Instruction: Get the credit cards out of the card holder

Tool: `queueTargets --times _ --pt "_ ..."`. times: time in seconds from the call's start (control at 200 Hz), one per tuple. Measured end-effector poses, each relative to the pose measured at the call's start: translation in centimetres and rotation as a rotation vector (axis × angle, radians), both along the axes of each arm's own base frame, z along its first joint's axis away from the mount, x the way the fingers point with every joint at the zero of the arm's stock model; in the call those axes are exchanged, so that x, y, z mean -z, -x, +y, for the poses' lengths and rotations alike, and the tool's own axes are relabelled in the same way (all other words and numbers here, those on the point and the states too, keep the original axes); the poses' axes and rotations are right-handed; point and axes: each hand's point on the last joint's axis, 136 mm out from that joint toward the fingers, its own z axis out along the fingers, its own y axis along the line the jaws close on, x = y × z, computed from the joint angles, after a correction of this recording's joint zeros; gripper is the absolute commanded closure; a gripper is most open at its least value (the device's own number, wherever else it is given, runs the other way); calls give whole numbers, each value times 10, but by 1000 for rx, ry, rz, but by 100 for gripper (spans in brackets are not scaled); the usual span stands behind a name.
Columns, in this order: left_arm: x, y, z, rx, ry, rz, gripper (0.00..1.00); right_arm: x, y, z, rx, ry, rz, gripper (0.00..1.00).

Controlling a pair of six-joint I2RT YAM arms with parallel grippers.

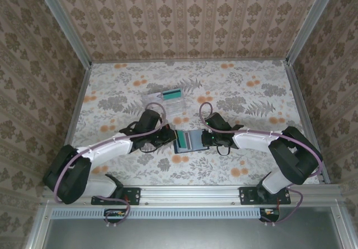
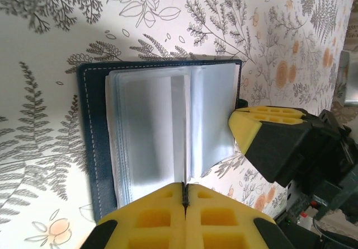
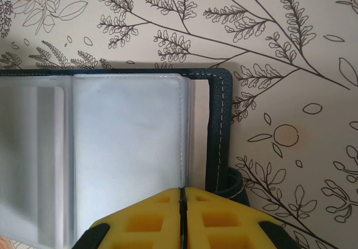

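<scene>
Looking from above, my left fingers (image 1: 170, 139) and right fingers (image 1: 205, 139) flank the open wallet (image 1: 189, 141), with the cards (image 1: 173, 95) lying beyond. Left wrist: fingers closed, seemingly pinching a green card (image 2: 151, 137). Right wrist: likewise closed. The pockets look empty, so next I'd carry the green card to the clear box beyond.

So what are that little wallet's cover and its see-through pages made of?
On the card holder, the cover looks like leather or imitation leather: dark navy, matte, grained, with pale stitching along its edge. Its sleeves look like thin clear plastic, frosted and shiny.
</scene>
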Motion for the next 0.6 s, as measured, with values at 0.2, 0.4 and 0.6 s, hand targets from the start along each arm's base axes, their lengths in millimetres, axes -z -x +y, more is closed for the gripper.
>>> queueTargets --times 0.2,0.4,0.6 --pt "-41 -13 6 59 -104 -124 100 -4 3 -2 -10 3 -9 86" --pt "-101 -38 15 152 -260 -356 100 -39 2 -6 -23 -35 -117 64" --pt "-131 -63 27 264 -460 -570 100 -83 0 -12 -20 -98 -276 27"
